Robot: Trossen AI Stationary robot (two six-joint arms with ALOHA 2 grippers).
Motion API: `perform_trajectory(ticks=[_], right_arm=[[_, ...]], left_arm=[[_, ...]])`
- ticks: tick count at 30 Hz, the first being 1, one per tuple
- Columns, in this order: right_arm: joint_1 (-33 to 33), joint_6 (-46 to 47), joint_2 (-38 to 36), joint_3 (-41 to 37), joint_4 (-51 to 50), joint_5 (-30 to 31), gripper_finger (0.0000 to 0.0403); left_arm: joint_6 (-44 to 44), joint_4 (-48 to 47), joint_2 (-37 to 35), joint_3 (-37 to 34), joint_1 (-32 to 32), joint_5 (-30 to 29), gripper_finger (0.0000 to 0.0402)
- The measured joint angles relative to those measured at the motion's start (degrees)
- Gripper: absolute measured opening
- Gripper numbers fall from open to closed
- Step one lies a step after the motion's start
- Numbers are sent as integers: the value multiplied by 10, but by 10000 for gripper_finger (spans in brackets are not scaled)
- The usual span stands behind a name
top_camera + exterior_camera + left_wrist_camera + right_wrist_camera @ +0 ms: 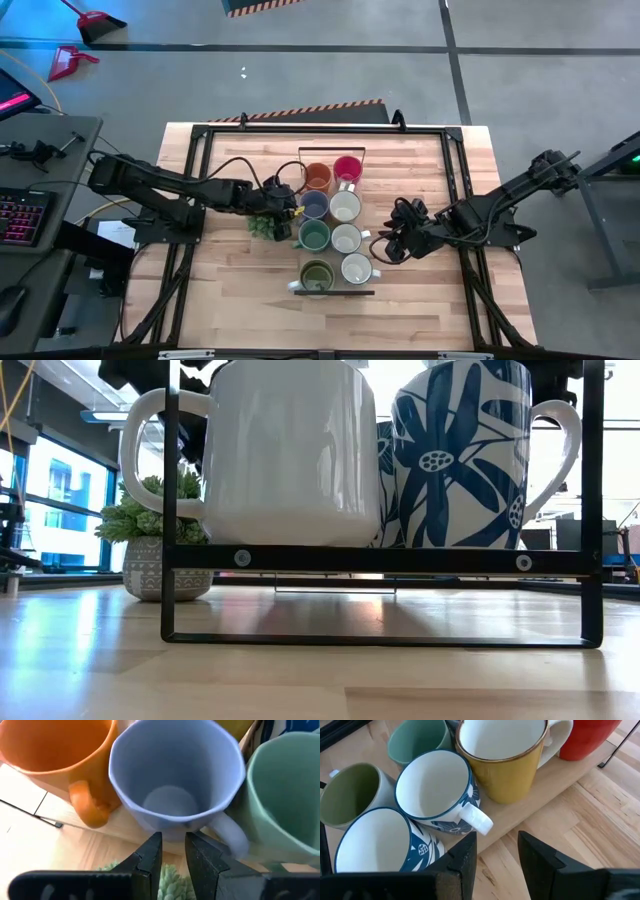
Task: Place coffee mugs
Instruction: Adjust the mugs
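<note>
High view gives you the layout: eight mugs stand in two columns of four inside a thin black frame [332, 292] near the middle of the wooden table [230, 300]. Your left gripper [287, 205] sits at nine o'clock of the lavender-blue mug [314, 204], just beside it. In the left wrist view its fingers [148, 862] stand close together with a narrow gap, empty, pointing at that mug's base just beside its handle; whether they touch it you cannot tell. A spiky green plant [266, 225] shows below them.

Your right gripper [390, 243] lies at three o'clock of the mug block, near the white mugs of the right-hand column. Its fingers [541, 857] are partly open with nothing between them, and the handle of a blue-flowered white mug [437, 790] points into the gap's near edge without touching.

The mugs look glazed and smooth: an orange mug [318, 177], a pink-red mug [347, 168], a teal-green mug [314, 234] and an olive-green mug [317, 275]. The lavender one has a faceted rim; a yellow-sided mug [505, 760] is white inside with a dark lip.

The table is pale planked wood edged by black rails. Around it you see grey floor with dark lines, a keyboard [22, 215] on a side desk, and bright windows in the low view.
</note>
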Motion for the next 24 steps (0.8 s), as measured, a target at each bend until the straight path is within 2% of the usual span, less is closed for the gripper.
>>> perform_trajectory(ticks=[10, 13, 18, 24], right_arm=[[0, 1, 0, 0, 0, -2, 122], [0, 0, 0, 0, 0, -2, 122], [0, -1, 0, 0, 0, -7, 122], [0, -19, 0, 0, -4, -23, 122]], left_arm=[[13, -11, -3, 0, 0, 1, 74], [30, -16, -16, 1, 2, 19, 74], [30, -119, -41, 47, 2, 36, 74], [12, -145, -53, 76, -46, 94, 74]])
